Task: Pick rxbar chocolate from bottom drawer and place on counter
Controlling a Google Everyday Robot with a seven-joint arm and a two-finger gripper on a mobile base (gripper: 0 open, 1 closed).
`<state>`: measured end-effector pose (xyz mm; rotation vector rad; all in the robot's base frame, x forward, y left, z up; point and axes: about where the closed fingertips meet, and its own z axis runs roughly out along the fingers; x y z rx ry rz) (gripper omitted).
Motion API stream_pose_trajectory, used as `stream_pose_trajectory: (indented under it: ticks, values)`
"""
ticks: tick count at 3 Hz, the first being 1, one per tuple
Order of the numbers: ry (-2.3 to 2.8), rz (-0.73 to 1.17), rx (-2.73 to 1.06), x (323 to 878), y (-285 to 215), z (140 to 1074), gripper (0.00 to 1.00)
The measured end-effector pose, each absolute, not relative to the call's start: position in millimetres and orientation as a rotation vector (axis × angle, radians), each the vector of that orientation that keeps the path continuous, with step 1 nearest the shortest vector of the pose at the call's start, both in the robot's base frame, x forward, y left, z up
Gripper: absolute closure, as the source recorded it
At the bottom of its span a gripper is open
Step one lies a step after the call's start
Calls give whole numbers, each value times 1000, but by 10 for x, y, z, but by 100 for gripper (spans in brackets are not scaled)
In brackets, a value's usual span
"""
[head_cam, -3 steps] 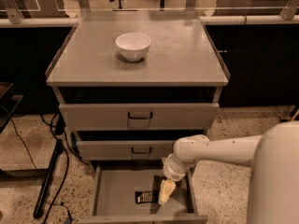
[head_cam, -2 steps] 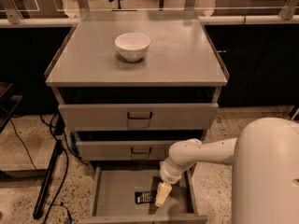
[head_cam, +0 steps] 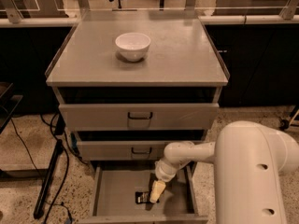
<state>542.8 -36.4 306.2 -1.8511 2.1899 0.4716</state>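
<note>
The bottom drawer (head_cam: 117, 190) is pulled out at the foot of the grey cabinet. The rxbar chocolate (head_cam: 141, 197), a small black wrapper, lies on its floor near the front. My gripper (head_cam: 156, 192) reaches down into the drawer from the white arm at the right. Its pale tip sits right against the bar's right end and hides part of it. The counter (head_cam: 177, 55) is the cabinet's broad grey top above.
A white bowl (head_cam: 133, 45) stands on the counter, left of centre. Two upper drawers (head_cam: 140, 116) with dark handles are shut. My white arm body (head_cam: 252, 171) fills the lower right. A dark stand and cables (head_cam: 51, 176) are on the floor at left.
My gripper has shifted a little left inside the drawer, closer onto the bar. The arm body now covers more of the right side. The bar has not moved.
</note>
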Motion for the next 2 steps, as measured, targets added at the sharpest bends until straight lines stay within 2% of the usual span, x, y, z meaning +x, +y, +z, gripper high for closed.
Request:
stream_pose_trajectory:
  ticks: [2]
  values:
    - [2187,477,-1823,5444,-351,3012,0]
